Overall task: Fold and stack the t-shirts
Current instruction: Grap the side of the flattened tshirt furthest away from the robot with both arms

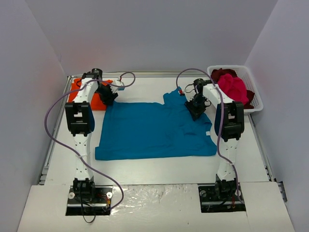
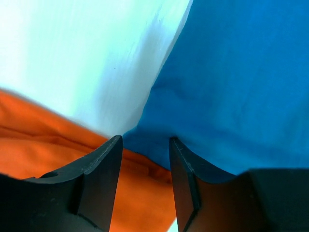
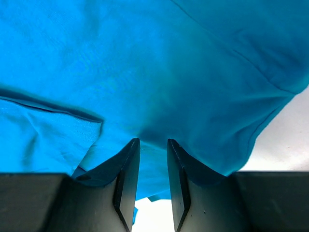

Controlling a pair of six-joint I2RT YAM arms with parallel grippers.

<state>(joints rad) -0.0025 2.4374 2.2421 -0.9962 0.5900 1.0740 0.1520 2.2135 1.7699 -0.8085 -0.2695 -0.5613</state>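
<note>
The left gripper (image 2: 145, 139) stands with its jaws partly apart. The far-left corner of the teal-blue t-shirt (image 1: 154, 130) lies in the gap between them, and nothing shows it being pinched. That corner overlaps the orange t-shirt (image 2: 38, 140), which sits at the table's far-left corner, just beside the gripper.

The right gripper (image 3: 152, 140) has its jaws slightly open at a fold of the teal-blue t-shirt near its far-right part, where the cloth rises in a small tent to the fingertips.

The teal-blue t-shirt is spread mostly flat across the middle of the table (image 1: 154, 166). Its near hem runs roughly straight, its left edge slants, and its right side is rumpled with a sleeve folded over.

Bare table shows along the near side in front of the hem and in a strip behind the shirt. At the far right stands a white basket (image 1: 258, 104), holding the magenta-pink t-shirt (image 1: 234, 87) and the dark red t-shirt (image 1: 222, 73), close to the right arm.
</note>
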